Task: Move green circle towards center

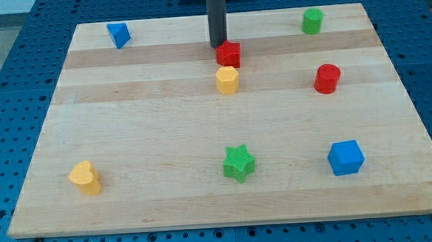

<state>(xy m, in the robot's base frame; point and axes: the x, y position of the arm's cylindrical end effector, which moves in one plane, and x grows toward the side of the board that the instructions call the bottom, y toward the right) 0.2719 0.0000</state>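
The green circle [312, 20] is a short green cylinder near the board's top right corner. My tip [219, 45] is at the top middle of the board, just left of a red block [229, 53] and touching or nearly touching it. The tip is far to the left of the green circle. A yellow block [227, 80] sits just below the red block, near the board's middle.
A red cylinder [327, 79] lies below the green circle. A blue triangle block [118, 34] is at top left. A yellow heart [85, 177] is at bottom left, a green star [238, 163] at bottom middle, a blue cube [345, 158] at bottom right. The wooden board [142, 117] sits on blue pegboard.
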